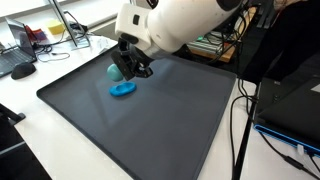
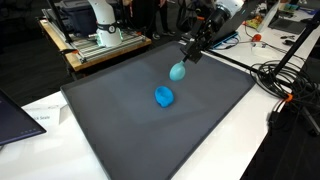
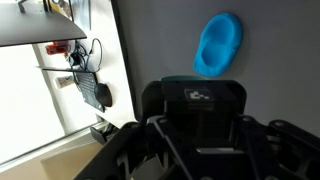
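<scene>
Dark grey mat covers most of a white table in a cluttered lab. Above it a white robot arm reaches down, its gripper closed on a teal ball and holding it clear of the mat. A blue bowl sits on the mat at about seven o'clock from the ball, just apart from it.
</scene>
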`<action>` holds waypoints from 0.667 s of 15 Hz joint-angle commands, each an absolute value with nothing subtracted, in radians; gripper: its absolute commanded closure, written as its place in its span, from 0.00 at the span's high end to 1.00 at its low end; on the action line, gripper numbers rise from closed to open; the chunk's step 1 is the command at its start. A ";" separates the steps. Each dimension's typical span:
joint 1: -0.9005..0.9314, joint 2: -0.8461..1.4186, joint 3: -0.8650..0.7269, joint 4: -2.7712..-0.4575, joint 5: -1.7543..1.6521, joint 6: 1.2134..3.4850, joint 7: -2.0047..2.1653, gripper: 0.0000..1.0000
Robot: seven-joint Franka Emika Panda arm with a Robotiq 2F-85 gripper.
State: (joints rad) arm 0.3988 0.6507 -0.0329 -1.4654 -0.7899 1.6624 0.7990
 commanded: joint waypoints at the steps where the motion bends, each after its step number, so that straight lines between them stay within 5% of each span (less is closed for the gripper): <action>1: 0.429 0.737 -0.026 -1.375 -0.856 1.578 0.814 0.22; 10: 0.464 0.877 -0.012 -1.276 -0.919 1.515 0.775 0.22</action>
